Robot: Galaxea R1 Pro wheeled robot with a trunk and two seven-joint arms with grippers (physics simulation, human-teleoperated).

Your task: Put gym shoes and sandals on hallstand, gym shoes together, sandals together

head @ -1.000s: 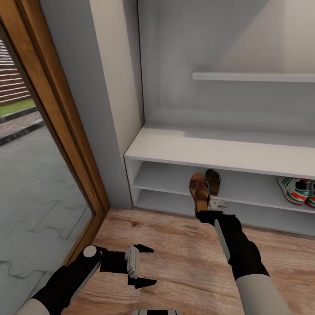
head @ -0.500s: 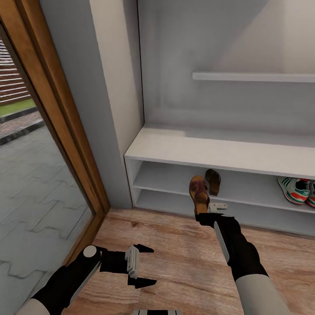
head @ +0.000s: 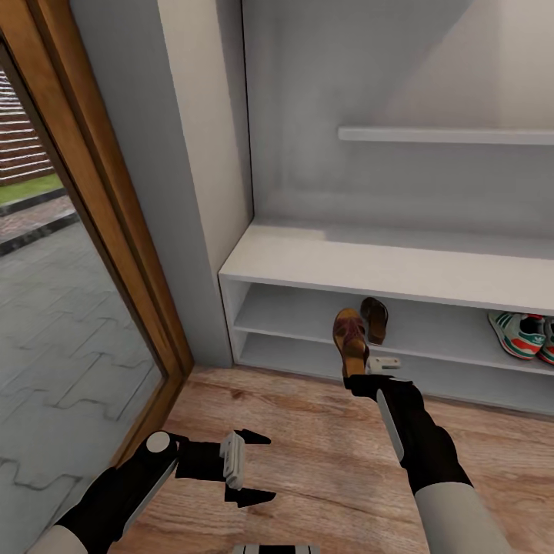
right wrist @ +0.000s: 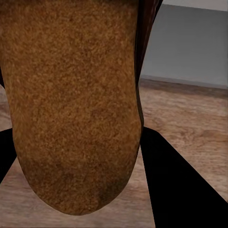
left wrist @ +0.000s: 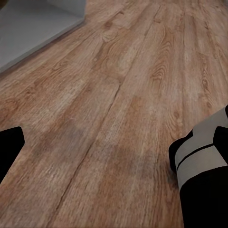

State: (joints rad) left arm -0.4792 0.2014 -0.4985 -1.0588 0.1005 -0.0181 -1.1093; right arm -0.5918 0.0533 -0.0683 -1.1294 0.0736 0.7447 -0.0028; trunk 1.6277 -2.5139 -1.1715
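Done so far: both gym shoes (head: 527,335) sit side by side on the hallstand's (head: 385,273) upper open shelf, at the far right of my head view; one sandal (head: 375,319) already lies on that same shelf, further left.
Left to do: by my judgement only the second sandal (head: 350,341) remains, to be set down beside its mate.
Second sandal: held in my right gripper (head: 368,375) by its heel end, toe pointing up and towards the shelf, just left of and nearer than the shelved sandal; whether it touches the shelf edge I cannot tell.
Right gripper: closed on the sandal, whose tan sole (right wrist: 71,99) lies between my fingers in the wrist view.
Left gripper (head: 248,468): spread wide, holding nothing, low over the corridor floor (head: 323,462), well apart from the hallstand.
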